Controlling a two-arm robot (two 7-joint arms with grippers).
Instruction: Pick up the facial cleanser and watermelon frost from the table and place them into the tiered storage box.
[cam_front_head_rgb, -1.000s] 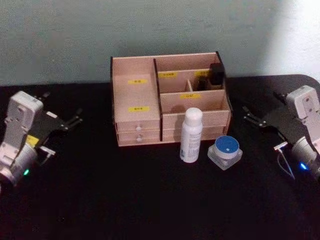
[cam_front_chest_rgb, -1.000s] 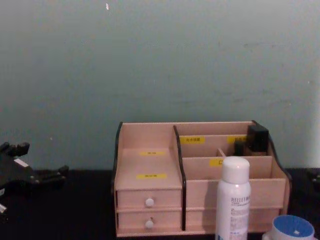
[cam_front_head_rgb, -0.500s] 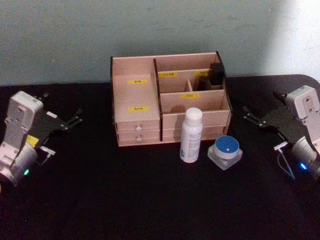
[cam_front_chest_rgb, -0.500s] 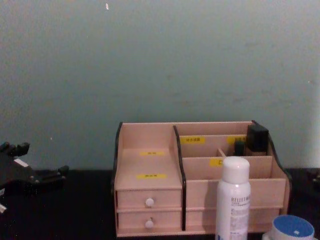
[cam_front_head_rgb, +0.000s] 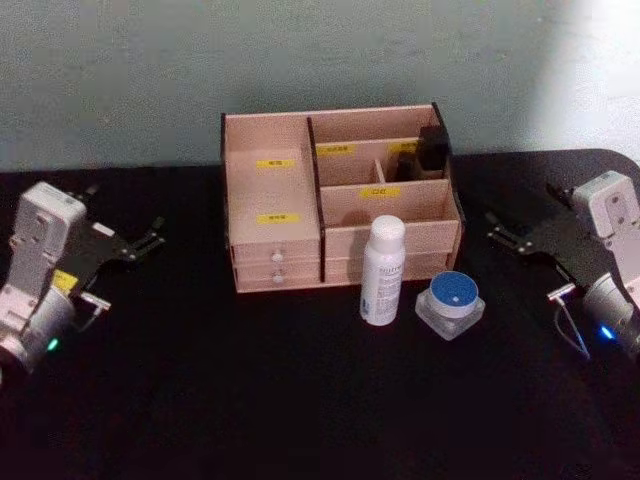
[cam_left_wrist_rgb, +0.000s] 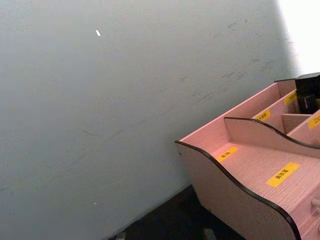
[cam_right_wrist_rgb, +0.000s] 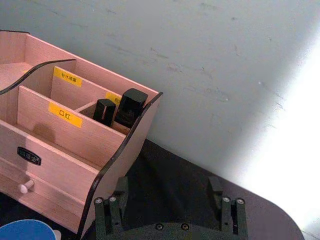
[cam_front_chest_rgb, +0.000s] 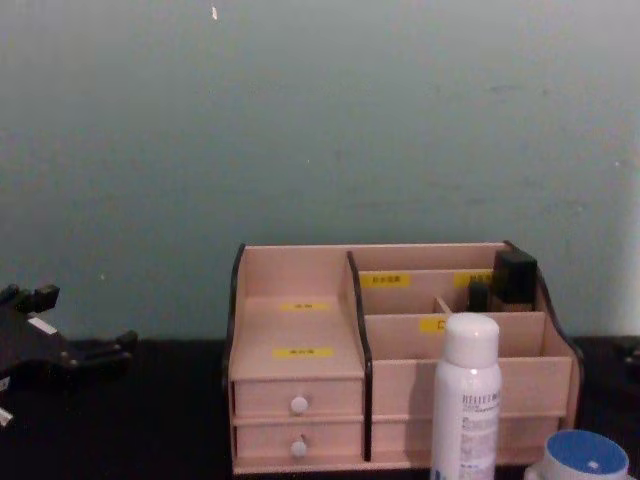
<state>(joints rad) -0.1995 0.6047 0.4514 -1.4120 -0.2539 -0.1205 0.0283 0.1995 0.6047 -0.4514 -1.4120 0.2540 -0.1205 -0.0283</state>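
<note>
A tall white bottle (cam_front_head_rgb: 382, 272) (cam_front_chest_rgb: 467, 400) with a rounded cap stands on the black table, just in front of the tiered storage box (cam_front_head_rgb: 265, 135) (cam_front_chest_rgb: 300, 375). Right of it sits a squat clear jar with a blue lid (cam_front_head_rgb: 451, 303) (cam_front_chest_rgb: 585, 458) (cam_right_wrist_rgb: 22, 231). Their labels are too small to tell which is the facial cleanser and which the watermelon frost. My left gripper (cam_front_head_rgb: 155, 232) (cam_front_chest_rgb: 75, 335) hovers open at the table's left, well away from the box. On the far right my right gripper (cam_front_head_rgb: 497, 228) (cam_right_wrist_rgb: 167, 200) is open too, pointing toward the box's right side panel (cam_right_wrist_rgb: 120, 155).
Two black items (cam_front_head_rgb: 432, 150) (cam_right_wrist_rgb: 131, 107) stand in the box's back right compartment. Two small drawers with white knobs (cam_front_chest_rgb: 298, 404) face me. A grey-green wall (cam_front_chest_rgb: 320, 120) rises right behind the box. The black tabletop (cam_front_head_rgb: 250, 400) spreads wide in front.
</note>
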